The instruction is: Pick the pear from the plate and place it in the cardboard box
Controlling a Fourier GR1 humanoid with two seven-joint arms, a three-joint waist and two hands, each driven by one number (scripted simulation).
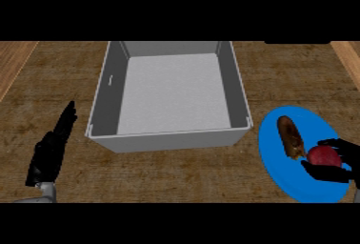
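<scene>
Item 1. Right hand: recorded at the right edge of the head view, over the near right part of a blue plate. Its fingers and thumb were curled round a small red, rounded fruit, taken to be the pear, though its shape was largely hidden by the hand. The fruit was still seen within the plate's outline; whether it was lifted clear of the plate could not be told.

Item 2. Blue plate: set on the wooden counter, beneath the right hand and reaching to its left.

Item 3. Brown elongated item: laid on the plate just left of and beyond the right hand, close beside the red fruit, lengthwise away from the robot. Its kind could not be made out.

Item 4. Grey open box: placed well to the left of the right hand and farther from the robot, between the two hands; nothing was seen inside it.

Item 5. Left hand: noted at the lower left, fingers straight and together, holding nothing, resting left of the box's near corner.
</scene>
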